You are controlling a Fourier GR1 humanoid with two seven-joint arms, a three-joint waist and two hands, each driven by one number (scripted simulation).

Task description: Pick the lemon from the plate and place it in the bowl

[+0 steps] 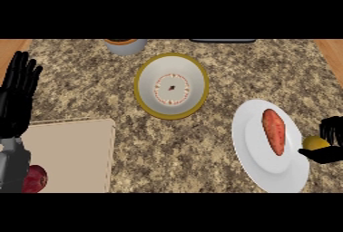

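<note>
Right now the right hand (328, 146) curls round the lemon (315, 143) at the plate's (258, 163) right rim, hiding part of it, so its long axis cannot be told. An orange vegetable (274, 131) lies lengthwise on the plate. In the middle, towards the back, sits the bowl (171, 86). At the left edge the left hand (16, 95) rests open, fingers up.

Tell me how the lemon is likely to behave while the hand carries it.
The lemon looks small, rounded and smooth, so it may slip or roll if released on the white plate. The right hand curls fingers round it at the plate's edge, so it probably counts as rigid and light.
</note>
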